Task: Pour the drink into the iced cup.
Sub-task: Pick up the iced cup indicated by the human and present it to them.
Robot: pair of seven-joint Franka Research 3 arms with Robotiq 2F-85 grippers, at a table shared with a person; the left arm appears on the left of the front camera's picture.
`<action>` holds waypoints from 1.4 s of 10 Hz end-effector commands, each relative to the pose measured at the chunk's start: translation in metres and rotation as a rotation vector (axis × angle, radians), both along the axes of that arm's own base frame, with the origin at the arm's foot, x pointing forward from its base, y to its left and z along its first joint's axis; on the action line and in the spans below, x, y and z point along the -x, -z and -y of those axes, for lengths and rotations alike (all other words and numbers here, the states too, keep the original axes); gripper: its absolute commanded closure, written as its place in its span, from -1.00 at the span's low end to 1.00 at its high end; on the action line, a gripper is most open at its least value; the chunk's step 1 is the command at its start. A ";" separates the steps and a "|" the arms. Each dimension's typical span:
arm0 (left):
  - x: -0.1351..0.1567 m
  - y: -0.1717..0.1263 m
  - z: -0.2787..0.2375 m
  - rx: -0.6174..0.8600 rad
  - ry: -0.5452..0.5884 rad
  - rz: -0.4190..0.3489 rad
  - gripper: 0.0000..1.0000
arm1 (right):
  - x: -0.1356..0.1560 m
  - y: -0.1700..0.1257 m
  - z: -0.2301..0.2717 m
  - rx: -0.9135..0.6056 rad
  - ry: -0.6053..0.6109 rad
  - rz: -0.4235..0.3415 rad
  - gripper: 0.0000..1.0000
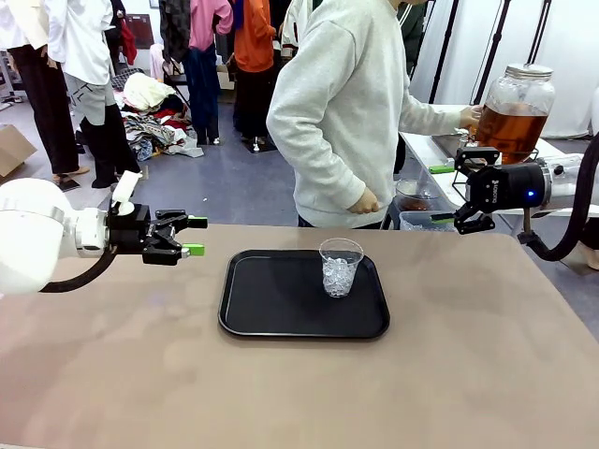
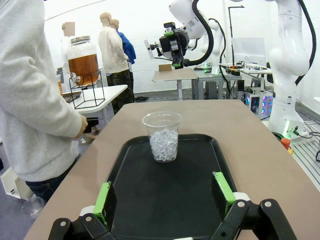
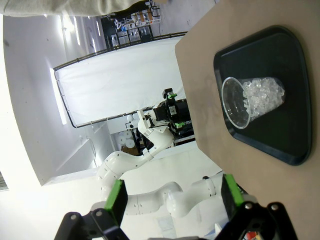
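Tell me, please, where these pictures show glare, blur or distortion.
Front view: even light, sharp, the iced cup casts hardly any shadow on the tray. Left wrist view: wide-angle, the table looks fanned out. Right wrist view: rolled sideways, the white wall at left blown out.

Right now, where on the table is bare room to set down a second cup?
The tray is bare left of the cup. So is the table between tray and near edge, and right of the tray. It is tighter at the far corners, where the open left gripper and right gripper hover.
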State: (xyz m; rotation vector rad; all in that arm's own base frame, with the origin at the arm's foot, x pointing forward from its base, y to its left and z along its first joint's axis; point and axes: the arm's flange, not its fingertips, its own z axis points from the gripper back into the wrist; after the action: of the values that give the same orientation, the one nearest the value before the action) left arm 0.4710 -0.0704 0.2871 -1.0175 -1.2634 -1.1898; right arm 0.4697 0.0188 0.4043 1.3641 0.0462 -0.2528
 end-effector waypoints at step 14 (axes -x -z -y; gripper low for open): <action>-0.001 -0.001 0.002 0.007 -0.006 0.006 -1.00 | 0.000 0.000 0.000 0.001 0.005 0.002 -1.00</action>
State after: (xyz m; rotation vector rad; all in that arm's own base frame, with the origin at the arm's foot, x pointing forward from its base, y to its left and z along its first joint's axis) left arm 0.4710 -0.0704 0.2871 -1.0175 -1.2634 -1.1898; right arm 0.4697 0.0188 0.4043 1.3641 0.0462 -0.2528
